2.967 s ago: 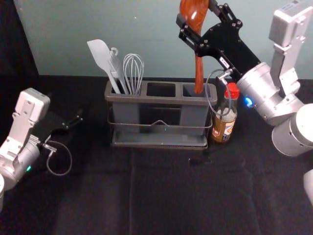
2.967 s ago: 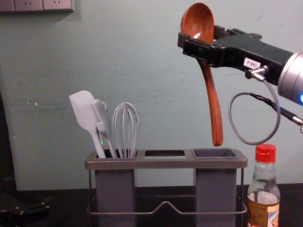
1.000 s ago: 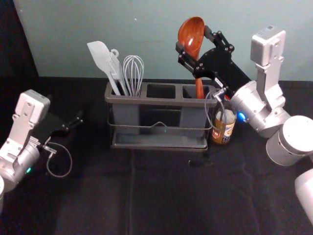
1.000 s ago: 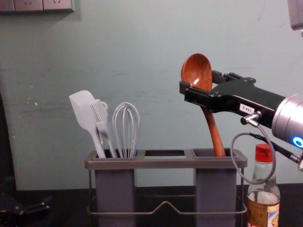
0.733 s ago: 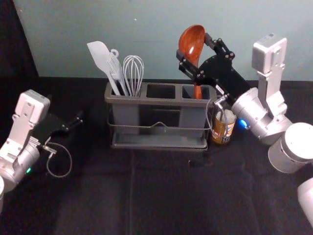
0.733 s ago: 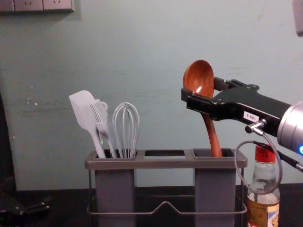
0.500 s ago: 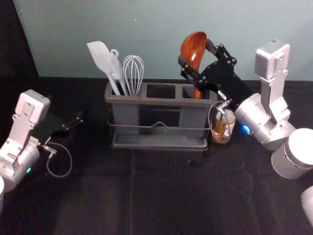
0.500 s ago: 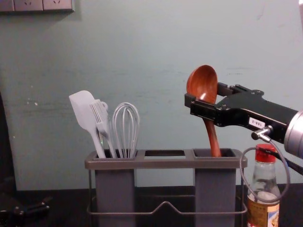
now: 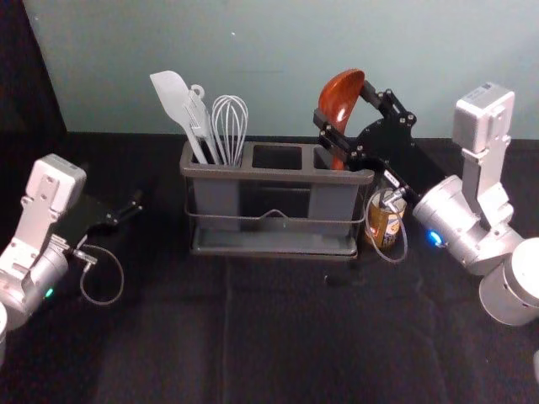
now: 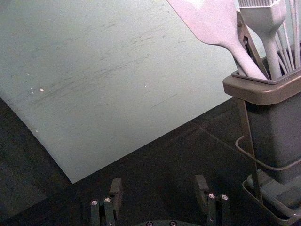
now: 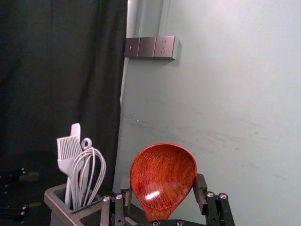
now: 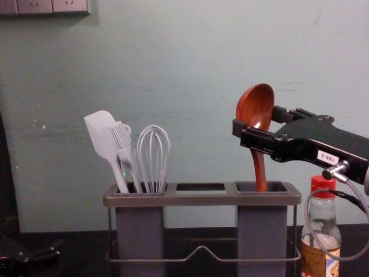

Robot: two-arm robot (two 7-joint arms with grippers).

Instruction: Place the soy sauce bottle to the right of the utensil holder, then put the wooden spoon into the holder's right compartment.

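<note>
Nearest, the black cloth-covered desk (image 9: 278, 337) stretches out to the foot of the grey utensil holder with its brown rim (image 9: 271, 175). Over on the left, the left tool (image 9: 130, 207) is parked low above the cloth, its jaws apart, with a gap between it and the holder's left end. Just beside the holder's right end stands the clear glass soy sauce bottle with red cap (image 12: 324, 228), upright, and a grey cable loop (image 12: 307, 231) from the right arm hangs across the front of it. Up over the right compartment, here's the right tool (image 9: 344, 103), reaching in from the right, spread only as wide as the bowl and clamped on the reddish-brown wooden spoon (image 12: 257, 107). Bowl up, leaning slightly right, handle tip down inside the right compartment, below the rim! The left compartment carries a white spatula (image 12: 102, 135), a white brush (image 12: 122, 143) and a pale whisk (image 12: 153, 156). Farthest, the grey-green wall (image 9: 253, 50) rises beyond the desk's far edge.
</note>
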